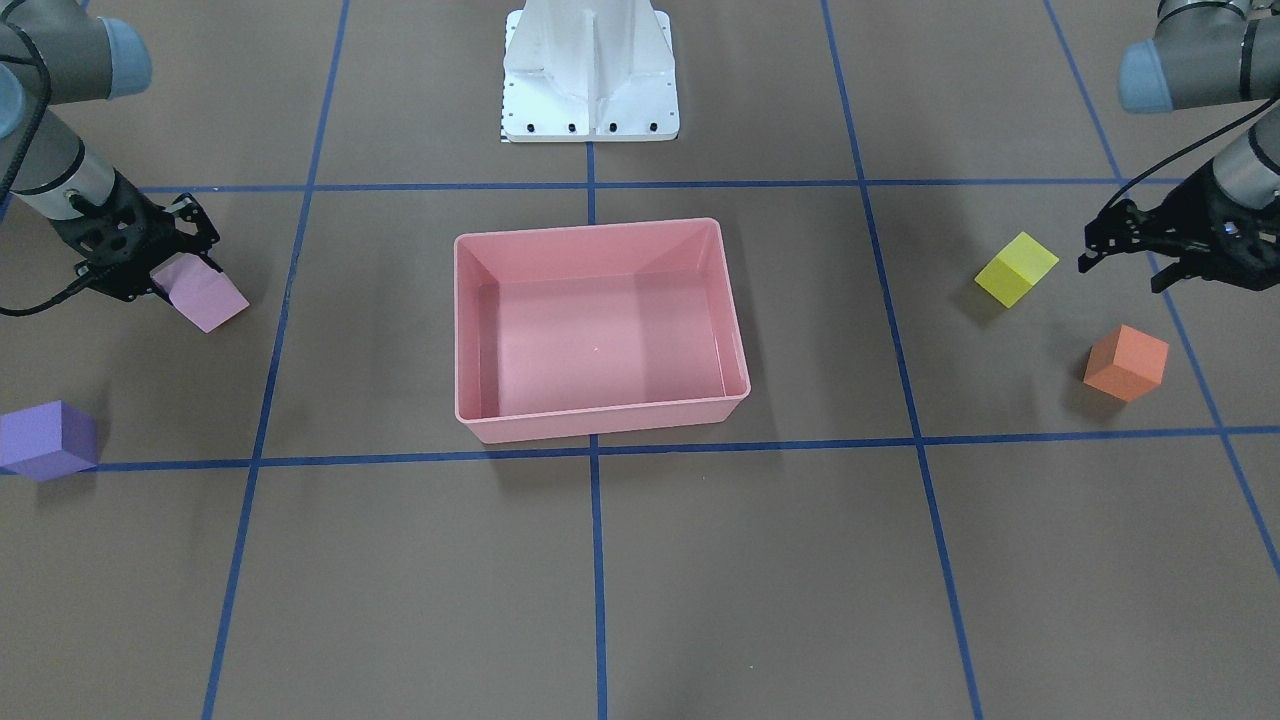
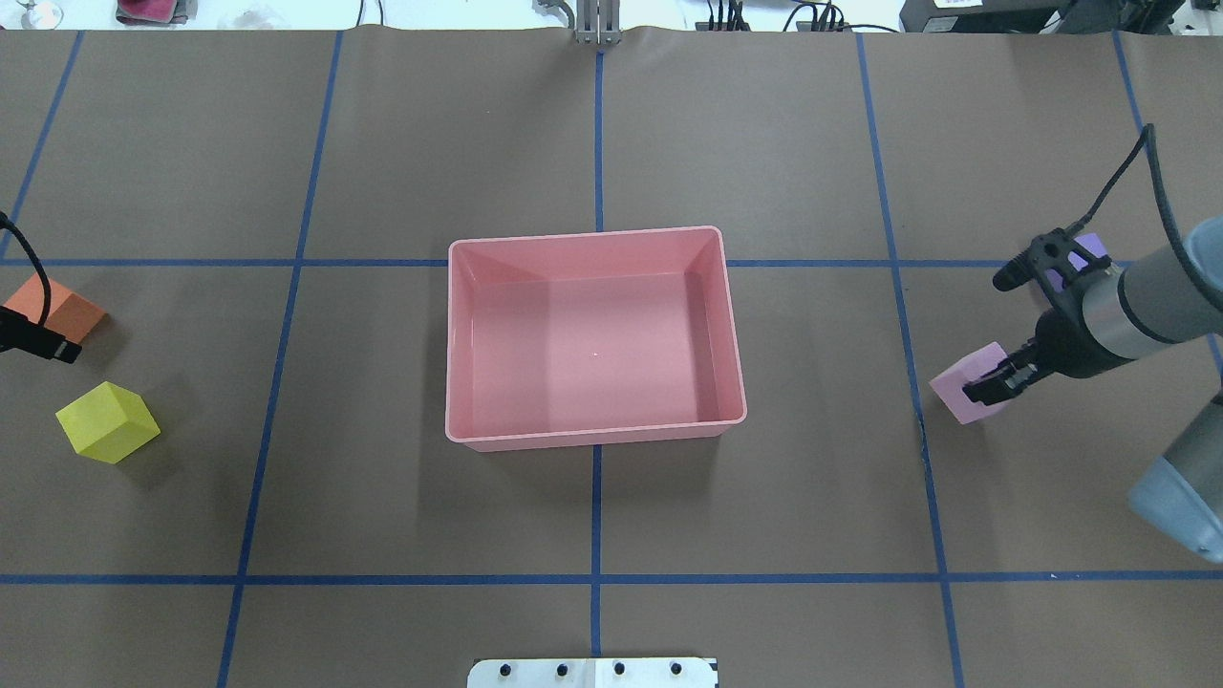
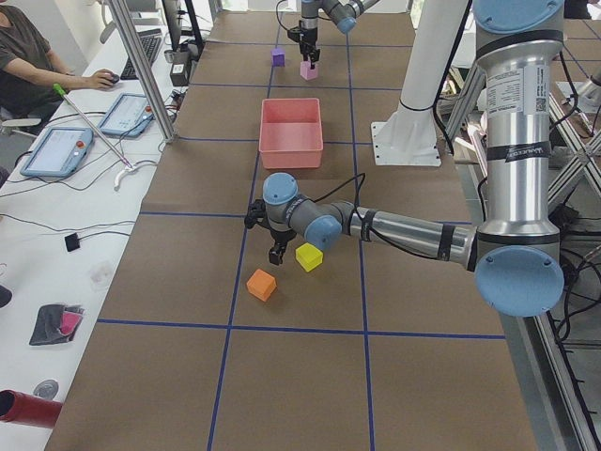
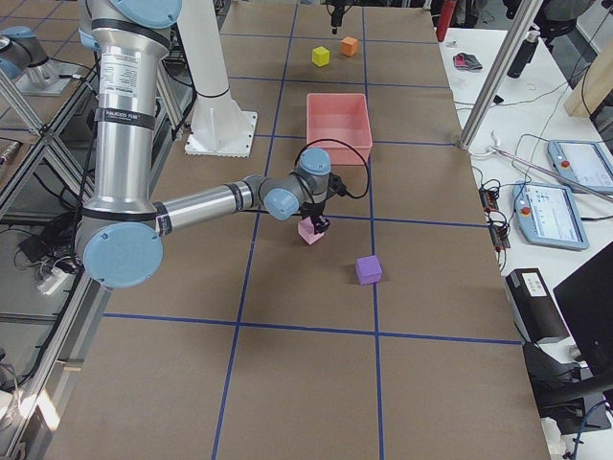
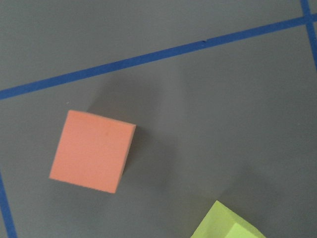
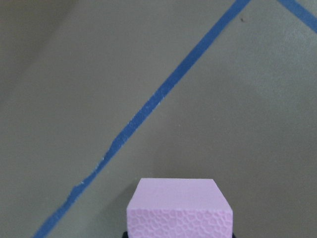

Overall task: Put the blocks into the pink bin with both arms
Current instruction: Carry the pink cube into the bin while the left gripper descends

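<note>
The pink bin (image 1: 600, 412) sits empty at the table's middle (image 2: 592, 435). My right gripper (image 2: 998, 380) is shut on the light pink block (image 2: 965, 392), low over the table beside a blue tape line; the block fills the bottom of the right wrist view (image 6: 178, 208). The purple block (image 1: 47, 440) lies beyond it, partly hidden in the overhead view. My left gripper (image 1: 1120, 277) is open and empty, hovering above the table between the yellow block (image 1: 1016, 268) and the orange block (image 1: 1127, 362). Both show in the left wrist view, orange (image 5: 92, 150) and yellow (image 5: 225, 223).
The white pedestal base (image 1: 590, 80) stands behind the bin. Blue tape lines (image 2: 597, 579) grid the brown table. In the left exterior view an operator (image 3: 28, 56) sits at a side desk behind metal posts (image 3: 141, 66).
</note>
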Available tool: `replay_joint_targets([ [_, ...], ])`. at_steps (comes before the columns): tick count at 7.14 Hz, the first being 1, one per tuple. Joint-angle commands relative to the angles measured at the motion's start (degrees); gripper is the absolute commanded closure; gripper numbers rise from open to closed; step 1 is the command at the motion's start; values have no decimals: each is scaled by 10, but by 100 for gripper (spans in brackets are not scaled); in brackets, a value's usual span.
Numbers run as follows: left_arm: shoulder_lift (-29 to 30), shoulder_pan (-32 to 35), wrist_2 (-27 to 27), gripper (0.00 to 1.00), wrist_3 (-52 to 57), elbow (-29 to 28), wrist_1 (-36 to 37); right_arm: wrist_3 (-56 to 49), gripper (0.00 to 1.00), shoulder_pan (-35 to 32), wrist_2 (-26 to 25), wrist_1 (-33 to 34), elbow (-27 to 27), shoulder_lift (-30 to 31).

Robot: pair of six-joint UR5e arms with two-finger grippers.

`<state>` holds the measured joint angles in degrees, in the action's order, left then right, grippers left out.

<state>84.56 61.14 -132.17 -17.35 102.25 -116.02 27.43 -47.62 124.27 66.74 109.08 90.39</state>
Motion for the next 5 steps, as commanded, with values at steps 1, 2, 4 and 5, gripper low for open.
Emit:
replay_joint_targets([
  [1, -6, -30, 3, 1, 111, 0, -34, 213, 100, 2, -3, 129, 2, -165],
  [2, -6, -37, 3, 1, 129, 0, -34, 260, 100, 12, -6, 231, 2, -252],
  [4, -11, -49, 5, 1, 175, -4, -34, 403, 100, 79, -48, 267, -3, -326],
  [5, -12, -61, 27, 1, 180, -3, -35, 487, 100, 123, -95, 267, -24, -372],
])
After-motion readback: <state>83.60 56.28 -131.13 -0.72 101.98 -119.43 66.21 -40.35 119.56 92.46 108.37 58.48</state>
